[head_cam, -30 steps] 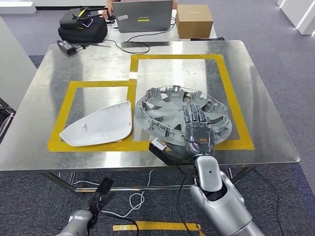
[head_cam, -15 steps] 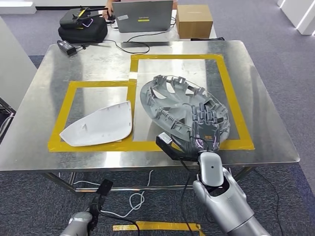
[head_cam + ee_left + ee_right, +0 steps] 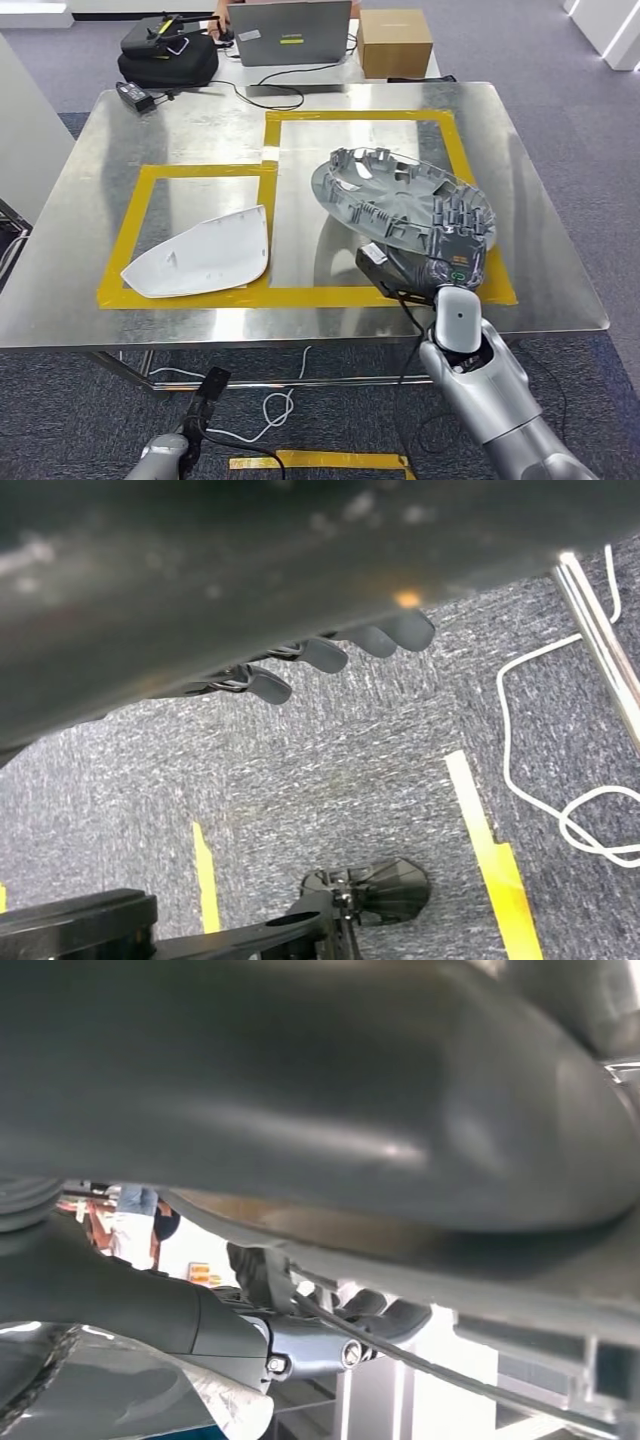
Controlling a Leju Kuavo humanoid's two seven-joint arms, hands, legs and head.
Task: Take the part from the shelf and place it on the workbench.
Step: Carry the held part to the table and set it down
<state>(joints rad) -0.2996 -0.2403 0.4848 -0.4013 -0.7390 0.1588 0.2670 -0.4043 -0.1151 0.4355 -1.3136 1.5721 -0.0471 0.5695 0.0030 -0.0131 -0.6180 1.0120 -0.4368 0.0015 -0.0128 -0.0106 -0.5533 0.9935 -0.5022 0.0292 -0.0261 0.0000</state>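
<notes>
I see a bright room from the head view, with soft light coming from above. The shiny metal table (image 3: 189, 120) glares white in patches and shows smeary reflections. A dark shadow sits on the table under the tilted grey wheel cover (image 3: 392, 195). The white part (image 3: 200, 255) looks almost too bright. This picture is sharp. In the left wrist view, a big dark blurry shape fills the near part, but the grey carpet (image 3: 340, 760) looks clear. The right wrist view is dim and very blurry up close, and the far background glows washed-out white.
</notes>
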